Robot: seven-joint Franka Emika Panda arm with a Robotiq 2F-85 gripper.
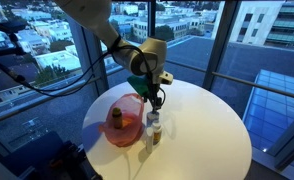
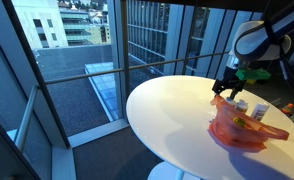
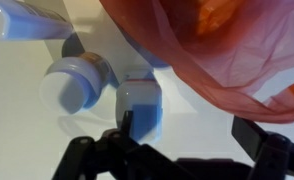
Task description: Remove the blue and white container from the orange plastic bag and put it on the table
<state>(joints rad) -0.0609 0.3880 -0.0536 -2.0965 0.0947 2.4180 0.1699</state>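
The blue and white container (image 3: 139, 108) stands on the white round table (image 1: 202, 125), outside the orange plastic bag (image 3: 222, 50). It shows beside the bag in both exterior views (image 1: 154, 130) (image 2: 243, 105). My gripper (image 3: 190, 142) is open and empty, just above the container, whose top lies by my left finger. In the exterior views the gripper (image 1: 155, 99) (image 2: 230, 88) hangs over the container beside the bag. The bag lies crumpled and still holds things.
A second round white and blue container (image 3: 77, 83) stands next to the first one (image 1: 146, 137). A small item (image 2: 259, 111) sits by the bag. Large windows surround the table, whose edge is far off on one side.
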